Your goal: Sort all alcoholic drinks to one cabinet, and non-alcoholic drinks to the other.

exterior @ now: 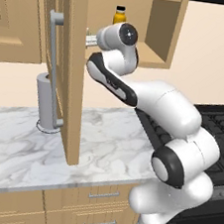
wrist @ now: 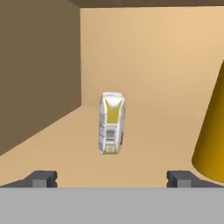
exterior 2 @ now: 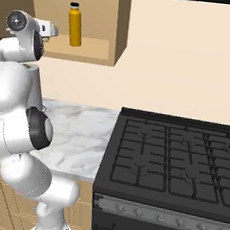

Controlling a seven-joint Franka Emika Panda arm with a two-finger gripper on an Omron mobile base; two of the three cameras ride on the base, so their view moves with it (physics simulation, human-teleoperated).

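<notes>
Bottle (exterior 2: 74, 25), orange and upright on the narrow cabinet (exterior 2: 88, 51) shelf beside a carton (wrist: 112, 123), looks rigid, smooth, probably slippery: best gripped mid-body by the spread, empty gripper (wrist: 112, 178).

One orange bottle (exterior 2: 74, 24), one carton (wrist: 112, 123), one paper-towel roll (exterior: 45, 99).

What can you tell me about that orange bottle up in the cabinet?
The orange bottle is a slim, smooth orange-yellow cylinder with a short neck and a black cap. It stands upright on the shelf floor of the open tan cabinet, toward the right of the opening, with nothing leaning on it. In the hand view its side looms at the right edge, beside a small white and yellow carton farther back. The gripper is open and not touching it.
</notes>
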